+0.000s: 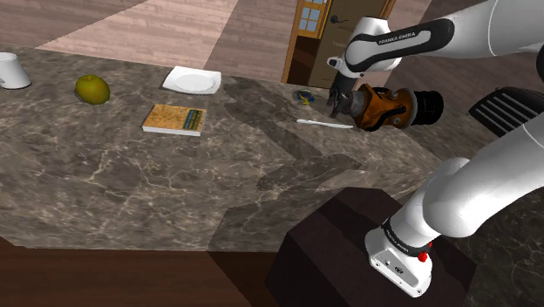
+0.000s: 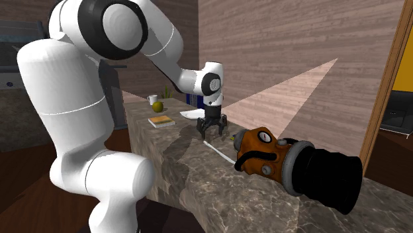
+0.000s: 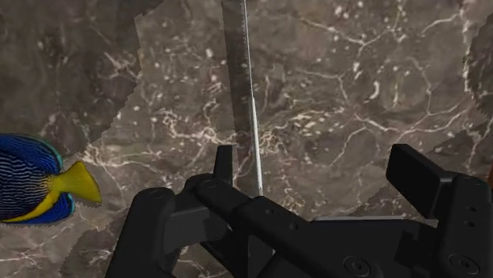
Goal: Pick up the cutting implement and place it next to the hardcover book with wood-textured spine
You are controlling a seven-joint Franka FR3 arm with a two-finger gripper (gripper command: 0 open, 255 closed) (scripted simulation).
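Shoulder view: end effector (image 1: pixel 338 109) hangs over the counter (image 1: pixel 174 192) nr its far edge, w/ a white knife (image 1: pixel 324 124) lying flat on the counter just under it. Wrist view – fingers (image 3: pixel 415 178) stand apart, nothing clasped; the knife's thin blade runs along the counter btwn them, close by one finger, contact unclear. Book (image 1: pixel 175 119) lies flat further along the counter, well apart from the knife, w/ a white plate (image 1: pixel 192 82) at the far edge behind it. Orange mask (image 1: pixel 379 106) w/ black canister sits nr the knife – blue-yellow fish (image 1: pixel 305 94) at the far edge too.
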